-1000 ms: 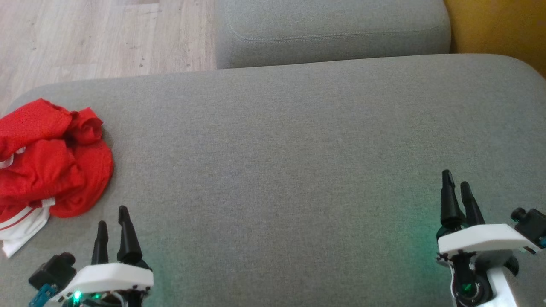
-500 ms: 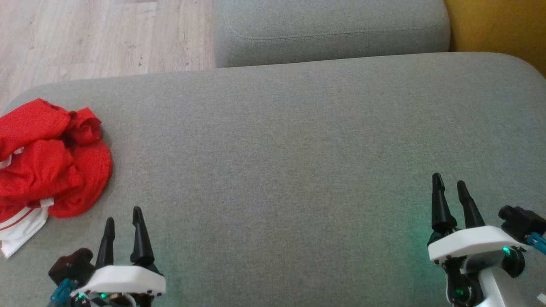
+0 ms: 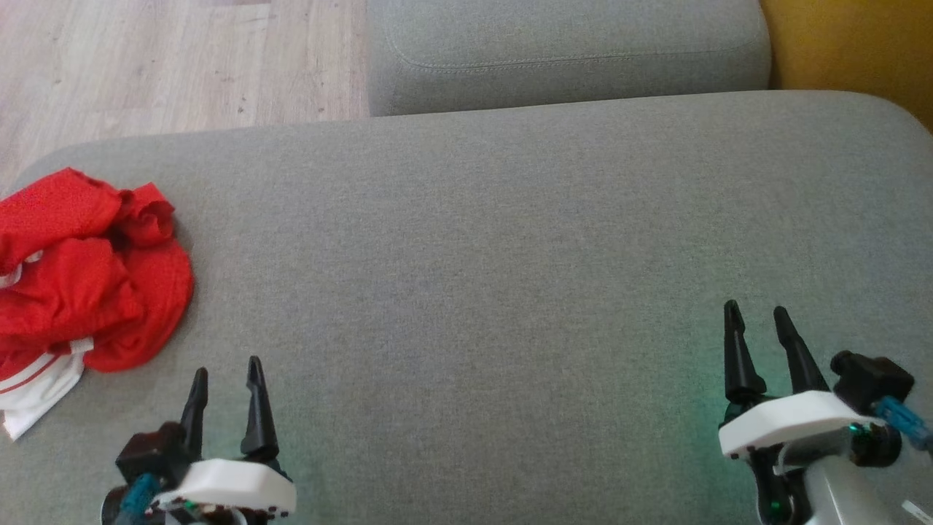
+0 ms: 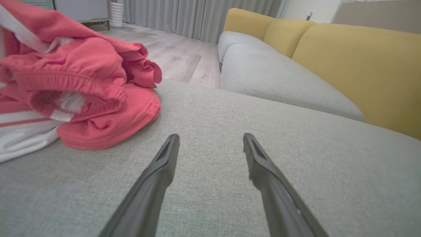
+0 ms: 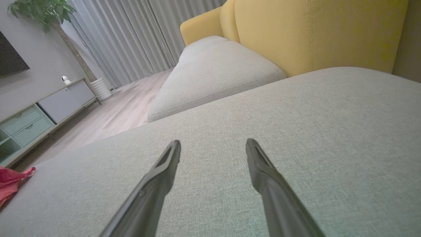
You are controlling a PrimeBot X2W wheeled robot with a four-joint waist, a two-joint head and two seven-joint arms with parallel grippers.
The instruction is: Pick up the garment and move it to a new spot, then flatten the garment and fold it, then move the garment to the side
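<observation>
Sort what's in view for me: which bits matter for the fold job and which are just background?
For the job:
red and white garment, crumpled at the left
grey seat it lies on
left tool and right tool, both open, holding nothing

Just lying about:
second grey cushion
yellow backrest
wood floor
cabinet, plant, curtains

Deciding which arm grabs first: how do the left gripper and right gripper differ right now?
The left gripper sits near the red garment; the right gripper is far from it, at the other end of the grey cushion. The left gripper shows lower in the head view than the right gripper. Both are open and empty.
</observation>
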